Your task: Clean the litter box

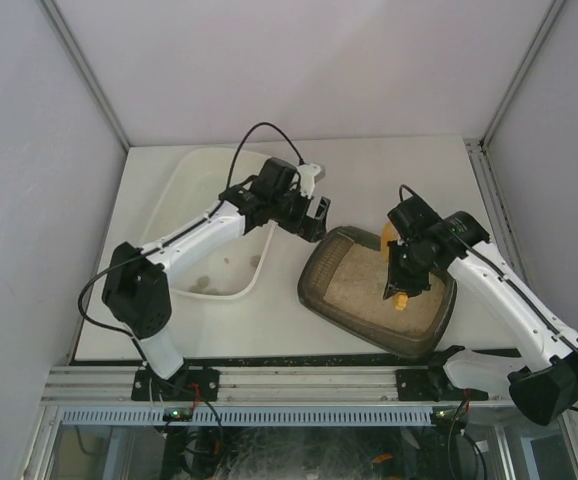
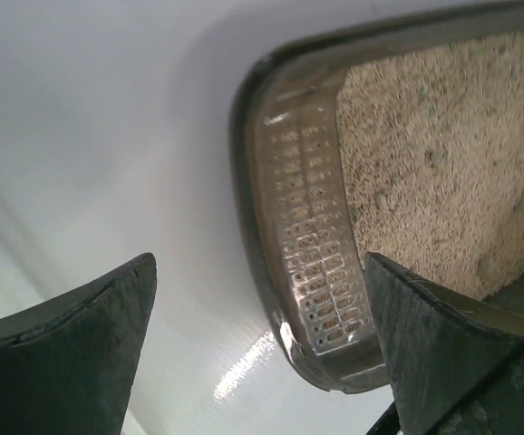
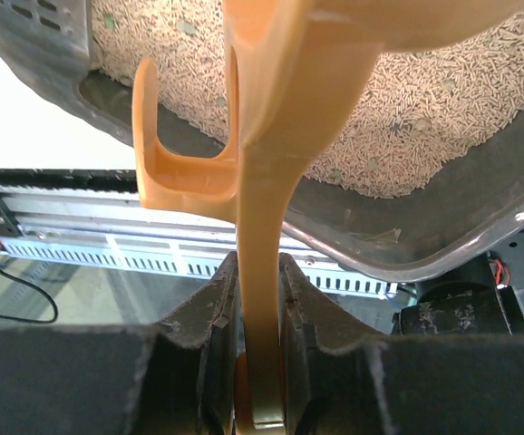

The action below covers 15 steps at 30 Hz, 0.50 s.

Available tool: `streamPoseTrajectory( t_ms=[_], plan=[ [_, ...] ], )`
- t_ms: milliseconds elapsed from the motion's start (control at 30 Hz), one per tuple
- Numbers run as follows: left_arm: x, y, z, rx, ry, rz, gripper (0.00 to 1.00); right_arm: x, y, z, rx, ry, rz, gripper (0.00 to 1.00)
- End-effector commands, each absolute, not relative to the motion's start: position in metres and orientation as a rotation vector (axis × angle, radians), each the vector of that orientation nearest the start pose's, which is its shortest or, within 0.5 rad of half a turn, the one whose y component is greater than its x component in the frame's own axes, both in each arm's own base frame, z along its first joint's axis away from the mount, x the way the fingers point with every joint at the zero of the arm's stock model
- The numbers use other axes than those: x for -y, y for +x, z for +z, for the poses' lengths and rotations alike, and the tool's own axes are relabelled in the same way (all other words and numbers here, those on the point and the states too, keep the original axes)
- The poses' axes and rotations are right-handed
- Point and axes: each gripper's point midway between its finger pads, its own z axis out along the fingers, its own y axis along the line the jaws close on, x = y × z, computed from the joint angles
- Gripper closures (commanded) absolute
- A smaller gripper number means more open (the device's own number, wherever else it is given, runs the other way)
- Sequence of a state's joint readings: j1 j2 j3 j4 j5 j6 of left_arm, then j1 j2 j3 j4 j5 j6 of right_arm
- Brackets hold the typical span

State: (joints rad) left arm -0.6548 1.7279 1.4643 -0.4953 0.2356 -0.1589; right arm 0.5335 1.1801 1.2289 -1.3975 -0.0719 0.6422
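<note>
The dark brown-grey litter box (image 1: 315,283) lies right of centre on the white table, with pale litter inside. My right gripper (image 1: 407,268) hangs over the litter, shut on the handle of an orange scoop (image 1: 400,299). In the right wrist view the fingers (image 3: 215,308) clamp the scoop handle (image 3: 271,181) above the box's near rim (image 3: 425,249). My left gripper (image 1: 314,215) hovers open at the box's far-left corner. The left wrist view shows that corner's rim (image 2: 280,181) between the wide-apart fingers (image 2: 108,317), nothing held.
A larger white tub (image 1: 174,195) stands at the left, under the left arm, with a few dark bits on its floor. A metal rail (image 1: 289,382) runs along the table's near edge. White walls close in the table on three sides.
</note>
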Motion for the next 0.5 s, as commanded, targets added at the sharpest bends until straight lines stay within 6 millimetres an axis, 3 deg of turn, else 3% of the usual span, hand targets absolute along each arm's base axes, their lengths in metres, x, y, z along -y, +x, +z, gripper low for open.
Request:
streamPoseTrajectory(
  t_ms=[0,300,467],
  plan=[
    [0.336,0.314,0.160,-2.276,0.926,-0.628,0.00,-0.125,0.150,0.194,-2.882,0.197,0.364,1.00],
    [0.387,0.283,0.147,-2.325,0.985,-0.615,0.00,-0.104,0.136,0.215,-2.765,0.232,0.402,1.00],
    [0.397,0.282,0.119,-2.359,1.000,-0.536,0.00,-0.090,0.128,0.222,-2.715,0.280,0.405,1.00]
  ],
)
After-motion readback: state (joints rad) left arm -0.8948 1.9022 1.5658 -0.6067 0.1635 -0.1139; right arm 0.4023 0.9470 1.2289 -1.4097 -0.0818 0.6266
